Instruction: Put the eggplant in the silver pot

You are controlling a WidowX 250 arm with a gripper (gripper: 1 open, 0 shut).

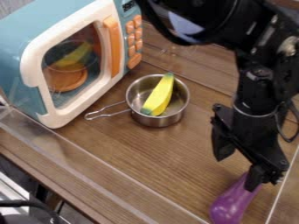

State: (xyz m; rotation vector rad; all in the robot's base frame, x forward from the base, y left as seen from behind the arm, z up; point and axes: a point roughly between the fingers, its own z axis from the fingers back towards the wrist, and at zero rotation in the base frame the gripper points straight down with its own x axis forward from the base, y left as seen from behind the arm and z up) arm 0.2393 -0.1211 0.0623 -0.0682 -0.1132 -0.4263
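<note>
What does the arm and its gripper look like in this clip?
The arm is matte black throughout, with bulky rounded housings up top narrowing to a cylindrical wrist. The gripper is also black, with two flat, angular fingers. No markings are discernible, but a dark cable loops beside the wrist.
</note>
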